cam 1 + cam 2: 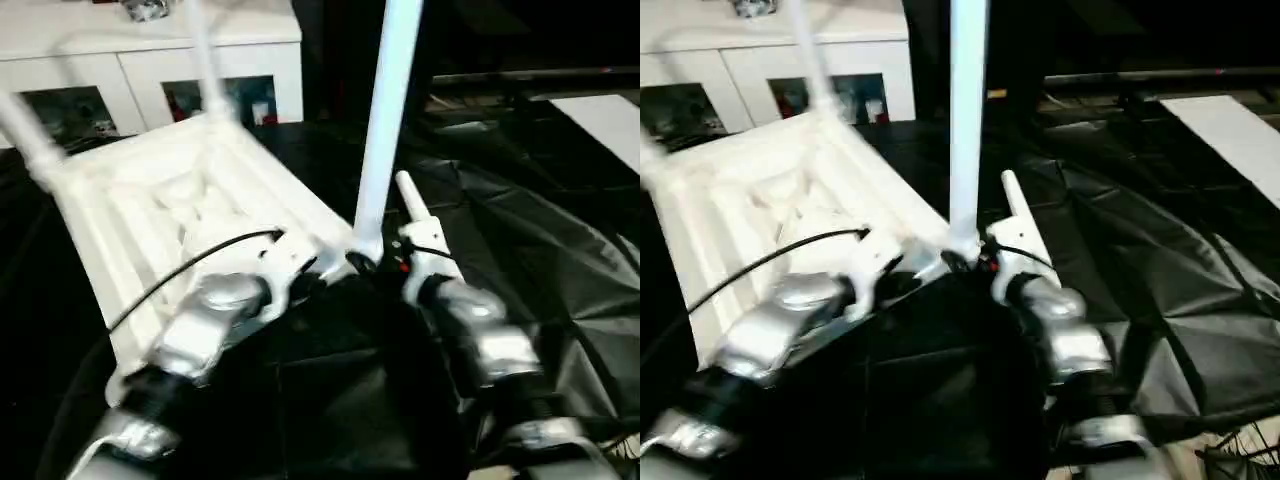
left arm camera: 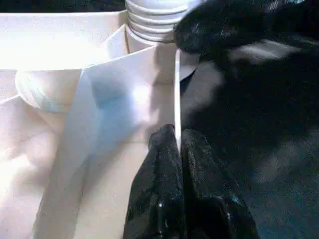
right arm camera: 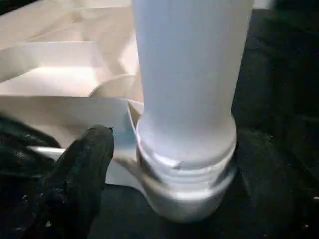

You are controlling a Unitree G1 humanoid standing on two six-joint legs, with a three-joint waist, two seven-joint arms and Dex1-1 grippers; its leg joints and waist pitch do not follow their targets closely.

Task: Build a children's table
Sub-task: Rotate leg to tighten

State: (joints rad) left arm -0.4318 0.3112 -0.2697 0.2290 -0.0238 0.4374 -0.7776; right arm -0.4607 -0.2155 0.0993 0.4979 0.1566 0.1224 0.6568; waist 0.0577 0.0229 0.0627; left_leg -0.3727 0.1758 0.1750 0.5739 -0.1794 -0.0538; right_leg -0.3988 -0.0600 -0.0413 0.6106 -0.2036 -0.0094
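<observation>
Black sheeting (image 1: pixel 520 260) covered the work area, white cabinet (image 1: pixel 150 70) at the back. Tabletop (image 1: pixel 170 215) lay upside down on it, ribbed underside up. Two far legs (image 1: pixel 210 60) already stood in their sockets, and the near-corner leg (image 1: pixel 385 120) stood upright in its socket just ahead of both grippers.

Left gripper (image 2: pixel 177 144) was clamped tight on the thin rim wall of the tabletop next to that socket, acting as an anchor.

Right gripper (image 3: pixel 164 164) sat at the base of the near leg; one finger (image 3: pixel 79 169) was off to the side, apart from the tube. Jaws looked spread and not gripping (opening appeared mid-change, so not fully sure).

Thread rings still showed above the socket collar in both wrist views, so my read: leg not fully seated. To do it well: keep the rim pinned, regrip low on the tube, keep it plumb, turn without side load, or it risks cross-threading.

Pose: both forearms converged forward and down on the near corner, wrists angled inward.
</observation>
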